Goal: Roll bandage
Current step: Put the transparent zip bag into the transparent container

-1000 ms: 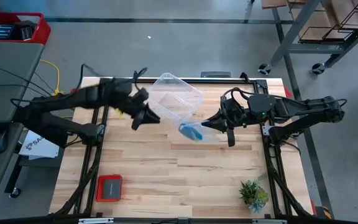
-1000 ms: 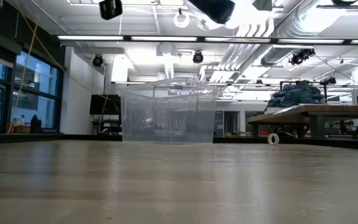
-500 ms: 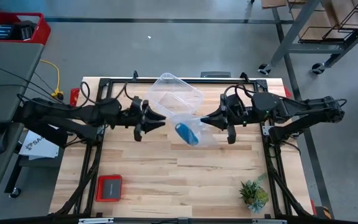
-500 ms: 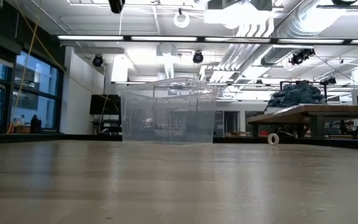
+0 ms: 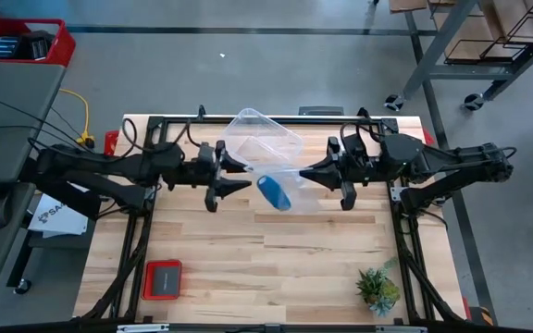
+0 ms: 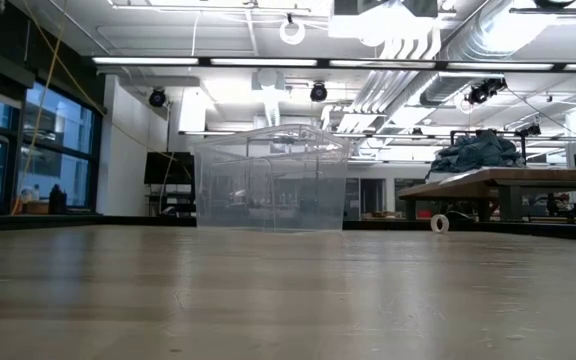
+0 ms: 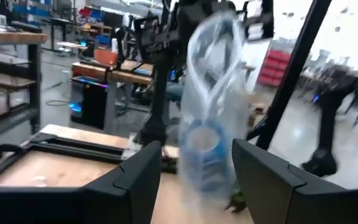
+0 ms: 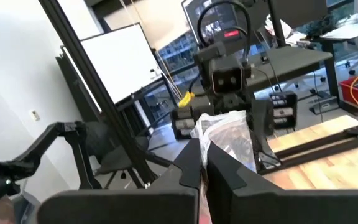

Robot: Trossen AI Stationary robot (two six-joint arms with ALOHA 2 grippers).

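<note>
Right hand pinches a clear plastic bag holding the bright blue rolled bandage. Left hand, fingers spread, just beside bag: approach squarely, close on the bag's free edge.

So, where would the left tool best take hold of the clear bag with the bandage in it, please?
Probably at the clear bag's free upper edge, above the bandage roll, coming level from the left arm's side. The right tool pinches the far end, and the open left tool faces it.
</note>
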